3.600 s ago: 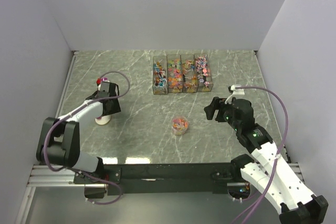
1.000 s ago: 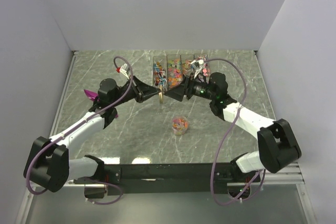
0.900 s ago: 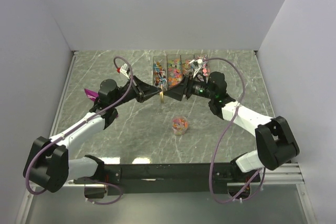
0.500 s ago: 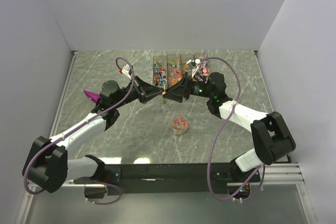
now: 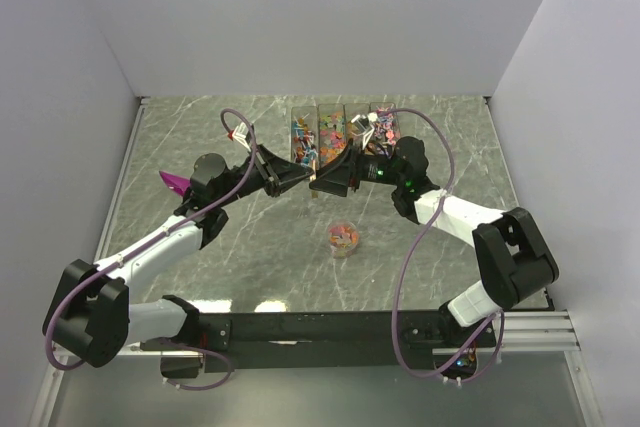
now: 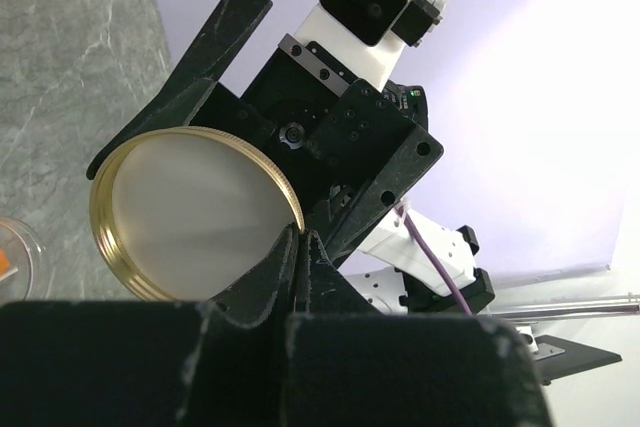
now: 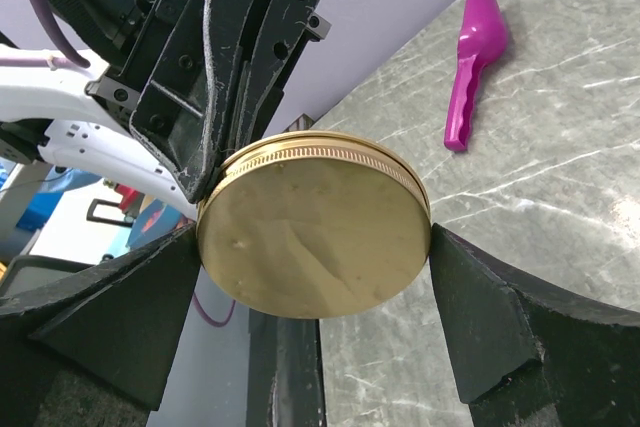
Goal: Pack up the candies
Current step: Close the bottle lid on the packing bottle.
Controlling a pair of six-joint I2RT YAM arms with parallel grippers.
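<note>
My left gripper (image 5: 300,179) holds a round gold lid (image 5: 311,181) on edge above the table, shut on its rim. In the left wrist view the fingertips (image 6: 298,237) pinch the lid's (image 6: 190,212) lower right edge. My right gripper (image 5: 324,183) faces it, open. Its fingers (image 7: 480,327) stand on either side of the lid (image 7: 315,237), close to its edges. Candies (image 5: 343,237) fill a small clear jar on the table below. More candies (image 5: 345,137) lie in clear boxes at the back.
A magenta scoop (image 5: 172,183) lies on the marble table at the left, also in the right wrist view as the scoop (image 7: 472,62). The candy boxes (image 5: 304,152) sit right behind both grippers. Purple cables loop over both arms.
The right gripper has slid left until its open fingers flank the lid. The left gripper, now shut on the lid, has risen and moved a long way towards it.
</note>
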